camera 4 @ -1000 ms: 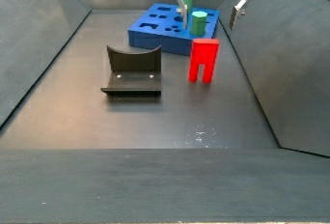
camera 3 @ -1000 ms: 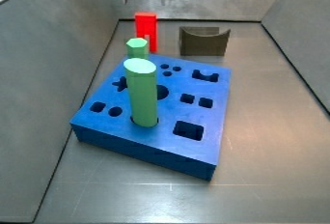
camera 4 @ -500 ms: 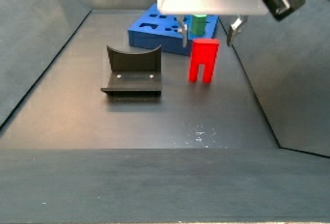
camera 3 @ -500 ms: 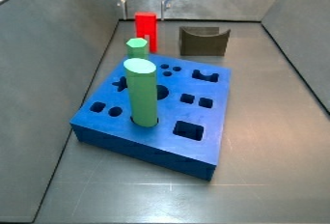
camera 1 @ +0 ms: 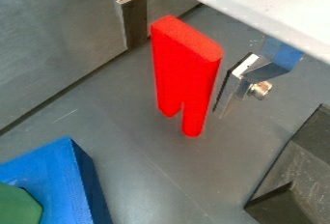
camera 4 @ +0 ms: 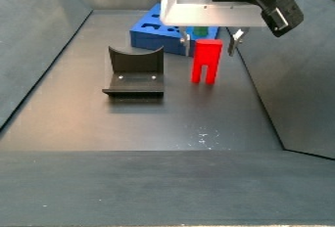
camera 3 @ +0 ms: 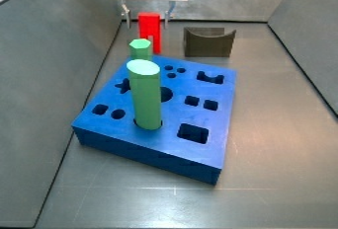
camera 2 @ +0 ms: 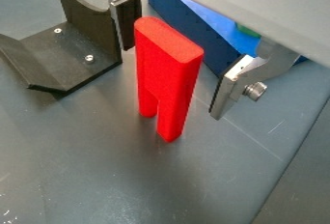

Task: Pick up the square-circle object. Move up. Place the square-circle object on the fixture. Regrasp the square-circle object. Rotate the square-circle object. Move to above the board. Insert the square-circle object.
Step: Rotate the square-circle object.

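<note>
I see the gripper (camera 2: 180, 44) low over the red peg (camera 2: 165, 80), its jaws wide, one silver finger (camera 1: 237, 80) on each side of the peg with a gap to both. Nothing is held. The peg stands upright on the grey floor, pronged end down, in both wrist views. In a side view, the peg (camera 3: 150, 29) stands at about 12 o'clock from the blue board (camera 3: 165, 114), just beyond its far edge, and the fixture (camera 3: 208, 41) sits at about 3 o'clock from the peg, apart from it. Two green cylinders (camera 3: 144, 95) stand in the board.
</note>
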### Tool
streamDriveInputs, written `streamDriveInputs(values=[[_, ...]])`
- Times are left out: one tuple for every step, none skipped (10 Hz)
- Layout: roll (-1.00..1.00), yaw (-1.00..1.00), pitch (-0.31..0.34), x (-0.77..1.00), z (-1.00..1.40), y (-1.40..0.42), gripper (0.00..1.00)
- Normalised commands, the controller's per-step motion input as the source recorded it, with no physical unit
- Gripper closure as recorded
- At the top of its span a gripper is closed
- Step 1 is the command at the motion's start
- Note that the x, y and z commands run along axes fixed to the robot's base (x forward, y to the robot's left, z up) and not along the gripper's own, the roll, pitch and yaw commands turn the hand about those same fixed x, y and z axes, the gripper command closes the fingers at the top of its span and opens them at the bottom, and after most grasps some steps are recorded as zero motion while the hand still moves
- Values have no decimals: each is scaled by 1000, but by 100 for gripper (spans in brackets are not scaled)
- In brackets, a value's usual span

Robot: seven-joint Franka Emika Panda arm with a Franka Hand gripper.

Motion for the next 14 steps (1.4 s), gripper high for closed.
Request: streamDriveInputs(values=[[191, 21, -18, 61, -292, -4, 0], [201, 21, -15, 61, -248, -5, 0], [207, 22, -15, 63, -217, -6, 0], [212, 27, -21, 64, -189, -9, 0], [214, 29, -25, 64, -178, -9, 0], [214, 31, -26, 65, -175, -9, 0], [213, 31, -26, 65, -175, -9, 0], [213, 31, -26, 65, -175, -9, 0], [213, 32, -26, 65, -174, -10, 0], [213, 32, -26, 65, -174, -10, 0], [213, 32, -26, 66, -174, -10, 0], [213, 32, -26, 66, -174, -10, 0], [213, 32, -26, 66, -174, -10, 0], [213, 32, -26, 66, -174, -10, 0]])
